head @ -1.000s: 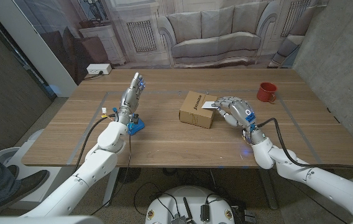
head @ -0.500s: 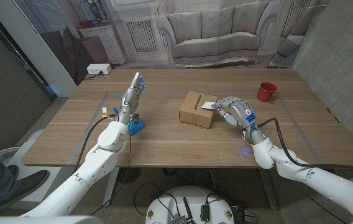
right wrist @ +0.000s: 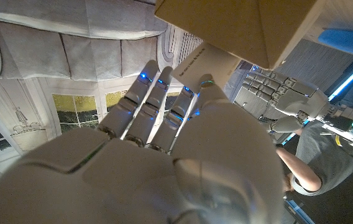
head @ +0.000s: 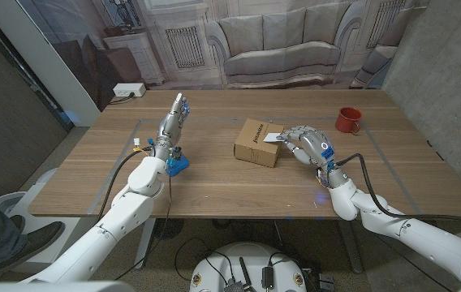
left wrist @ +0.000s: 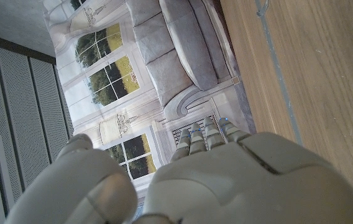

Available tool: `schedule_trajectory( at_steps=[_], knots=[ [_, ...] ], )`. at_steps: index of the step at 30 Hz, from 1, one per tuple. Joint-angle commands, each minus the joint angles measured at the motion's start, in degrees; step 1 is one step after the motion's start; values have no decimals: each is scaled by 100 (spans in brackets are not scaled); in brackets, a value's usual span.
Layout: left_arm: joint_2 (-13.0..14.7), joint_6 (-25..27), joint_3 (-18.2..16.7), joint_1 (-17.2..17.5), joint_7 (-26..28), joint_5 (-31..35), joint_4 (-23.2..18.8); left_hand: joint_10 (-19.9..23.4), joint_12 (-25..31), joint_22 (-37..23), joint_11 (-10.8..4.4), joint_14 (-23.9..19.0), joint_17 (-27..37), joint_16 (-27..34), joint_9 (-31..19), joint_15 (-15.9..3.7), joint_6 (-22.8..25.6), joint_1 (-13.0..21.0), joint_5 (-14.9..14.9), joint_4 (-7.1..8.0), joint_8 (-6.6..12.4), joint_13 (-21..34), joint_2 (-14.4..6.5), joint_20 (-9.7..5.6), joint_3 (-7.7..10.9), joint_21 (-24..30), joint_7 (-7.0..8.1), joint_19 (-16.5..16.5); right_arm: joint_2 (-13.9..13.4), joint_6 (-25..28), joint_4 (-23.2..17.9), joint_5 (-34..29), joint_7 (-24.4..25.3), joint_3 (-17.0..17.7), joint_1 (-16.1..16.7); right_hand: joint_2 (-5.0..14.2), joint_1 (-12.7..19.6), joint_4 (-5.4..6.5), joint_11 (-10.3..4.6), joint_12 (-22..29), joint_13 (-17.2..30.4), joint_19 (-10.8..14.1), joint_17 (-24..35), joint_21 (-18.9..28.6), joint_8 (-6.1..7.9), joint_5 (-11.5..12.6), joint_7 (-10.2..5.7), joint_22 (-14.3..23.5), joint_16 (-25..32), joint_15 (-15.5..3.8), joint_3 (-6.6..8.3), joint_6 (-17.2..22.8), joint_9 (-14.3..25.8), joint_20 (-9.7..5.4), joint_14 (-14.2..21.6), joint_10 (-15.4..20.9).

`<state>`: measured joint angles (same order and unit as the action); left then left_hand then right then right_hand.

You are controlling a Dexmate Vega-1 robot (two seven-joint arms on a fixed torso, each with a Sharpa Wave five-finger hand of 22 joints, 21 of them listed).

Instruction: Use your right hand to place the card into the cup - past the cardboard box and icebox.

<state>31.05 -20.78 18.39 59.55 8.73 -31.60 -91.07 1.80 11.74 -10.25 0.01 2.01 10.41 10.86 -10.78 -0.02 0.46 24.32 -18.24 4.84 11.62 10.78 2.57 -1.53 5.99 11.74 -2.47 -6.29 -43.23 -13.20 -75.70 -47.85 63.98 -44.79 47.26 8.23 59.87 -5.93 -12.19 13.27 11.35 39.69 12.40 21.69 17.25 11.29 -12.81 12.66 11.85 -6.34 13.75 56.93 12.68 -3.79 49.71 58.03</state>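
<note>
While the right hand (head: 307, 143) is pinching a small white card (head: 272, 136) in its curled fingers just beside the brown cardboard box (head: 258, 143) at mid-table, the left hand (head: 172, 124) is held level with fingers straight and together, holding nothing. Farther back, a red cup (head: 346, 121) is sitting on the wooden table (head: 214, 186), well apart from the card.

Both arms were glossy white shells with rounded segments. The left hand (head: 171, 126) and right hand (head: 304, 143) were silvery grey, segmented, with small blue lights along the fingers (right wrist: 140, 99). A black cable (head: 359, 174) ran along each forearm. A blue object lay on the table below the left wrist.
</note>
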Motion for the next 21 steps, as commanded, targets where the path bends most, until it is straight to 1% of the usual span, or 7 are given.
schedule_trajectory(
  at_steps=[1, 8, 12, 21],
  knots=[
    [-67, -51, 42, -129, -96, -28, 152, 4, 9, -19, 45, 28, 16, 2, -10, 29, 38, 43, 6, -12, -16, 30, -27, -62, -20, -14, -27, -16, 43, -37, -72, -59, 2, 198, 100, 6, 75, 4, -8, -17, 27, 75, 26, 75, -23, -1, -4, 16, 13, -624, -36, 80, 20, -739, 101, 83],
    [-37, -26, 41, -152, -111, -25, 151, 5, 9, -19, 41, 37, 15, -1, -10, 27, 36, 47, 7, -12, -17, 30, -32, -43, -27, -17, -25, -24, 140, -151, -92, -179, 2, 452, 197, 7, 128, 22, -4, -53, 8, 85, 27, 148, -64, 1, -3, 9, 14, -631, -73, 112, 22, -732, 172, 111],
    [-16, -9, 20, -141, -101, -39, 137, 7, 10, -19, 40, 34, 15, -1, -10, 22, 38, 49, 7, -12, -17, 30, -34, -38, -29, -18, -20, -26, 152, -159, -99, -201, 2, 485, 190, 8, 148, 36, -4, -69, 0, 115, 28, 200, -91, 1, -1, 3, 16, -634, -95, 125, 17, -731, 221, 125],
    [6, -1, 5, -145, -112, -52, 126, 0, 7, -19, 23, 39, 15, -2, -9, 22, 39, 58, 7, -14, -17, 29, -42, -31, -35, -17, -20, -24, 156, -168, -145, -214, 2, 527, 172, 9, 165, 54, -2, -75, 1, 105, 29, 246, -87, -1, -1, -5, 16, -636, -121, 164, 47, -730, 254, 155]
  ],
)
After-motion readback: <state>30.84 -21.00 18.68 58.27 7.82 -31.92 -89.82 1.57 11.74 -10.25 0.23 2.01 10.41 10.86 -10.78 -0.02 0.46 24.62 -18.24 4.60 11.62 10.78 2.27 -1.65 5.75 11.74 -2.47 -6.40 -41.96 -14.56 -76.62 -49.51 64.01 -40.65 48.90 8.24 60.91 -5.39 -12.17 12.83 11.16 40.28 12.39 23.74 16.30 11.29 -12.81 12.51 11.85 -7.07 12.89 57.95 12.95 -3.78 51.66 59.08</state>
